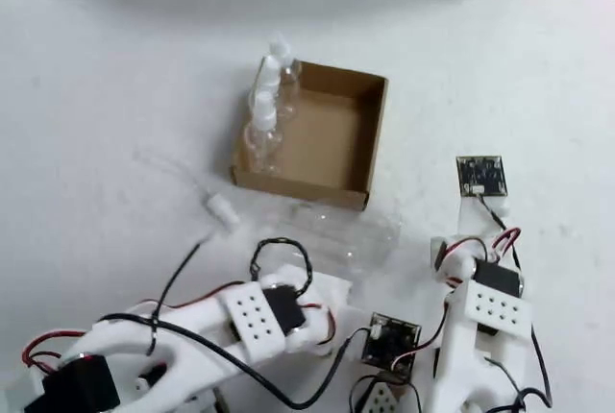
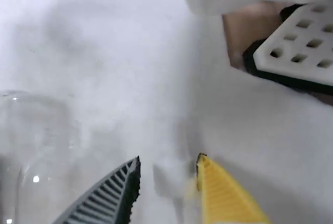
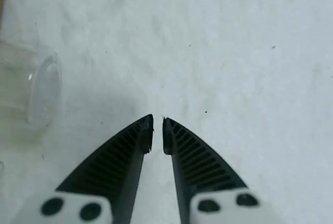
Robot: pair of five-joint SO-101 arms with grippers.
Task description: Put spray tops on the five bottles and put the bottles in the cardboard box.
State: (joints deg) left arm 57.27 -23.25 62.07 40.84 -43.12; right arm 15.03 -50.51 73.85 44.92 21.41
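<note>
- A small dark square circuit board (image 1: 480, 175) lies on the white table (image 1: 115, 96), well to the right of the box, with red and black wires trailing from it towards one white arm (image 1: 485, 312).
- A second dark board (image 1: 392, 341) sits between the two arms.
- The open brown cardboard box (image 1: 378, 134) stands mid-table. Three clear plastic bottles with white spray tops (image 1: 264, 130) stand upright along its left wall.
- A loose white spray top (image 1: 221, 209) lies on the table just off the box's front left corner, its thin tube pointing away.
- More clear, capless bottles (image 1: 336, 230) lie on their sides just in front of the box.
- Left gripper (image 2: 168, 160): the grey and yellow fingers are held moderately apart. A pale blur sits between them that I cannot identify. A clear bottle (image 2: 36, 151) lies beside it.
- Right gripper (image 3: 157, 119): the black ribbed fingers are drawn almost together, with a thin slit between them and nothing in it, over bare table. A clear bottle's end (image 3: 34, 91) lies off to one side.
</note>
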